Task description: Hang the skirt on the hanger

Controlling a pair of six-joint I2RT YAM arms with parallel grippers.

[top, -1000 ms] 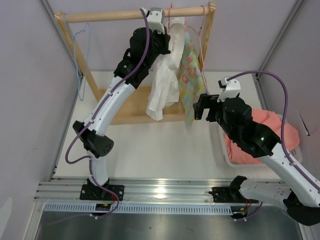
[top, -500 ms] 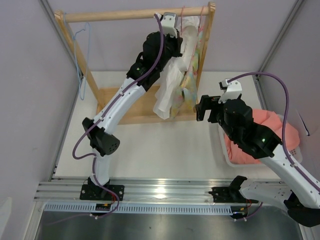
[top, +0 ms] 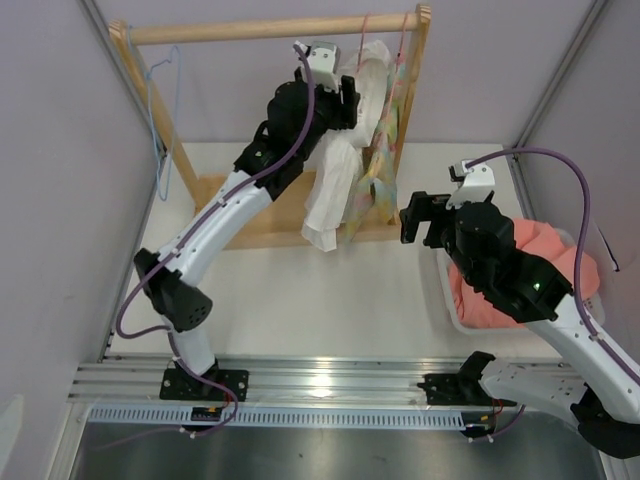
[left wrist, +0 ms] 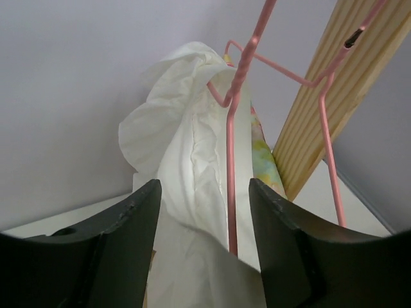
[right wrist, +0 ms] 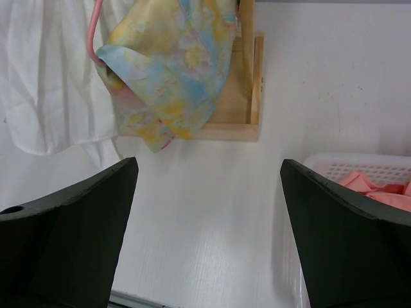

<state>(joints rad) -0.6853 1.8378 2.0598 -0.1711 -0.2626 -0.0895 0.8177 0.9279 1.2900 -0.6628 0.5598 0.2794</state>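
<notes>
Counter (top: 320, 300): white, carries the wooden rack (top: 230, 30) at the back and a white basket (right wrist: 359, 168) on the right.
Basket: holds salmon-pink cloth (top: 540, 255).
Skirt (left wrist: 186, 160): white, hangs bunched from the rack's rail near its right end, on the hanger.
Floral garment (right wrist: 167, 77): hangs just beside the skirt, on its right.
Left pincer (left wrist: 202, 192): released, fingers spread wide, up at the skirt's top, fabric and pink wire between them.
Right pincer (right wrist: 209, 167): released, grasping nothing, above the counter near the floral garment.
Hanger (left wrist: 231, 160): pink wire, runs down the skirt's front.
Blue hanger (top: 165, 100): at the rail's left end.
</notes>
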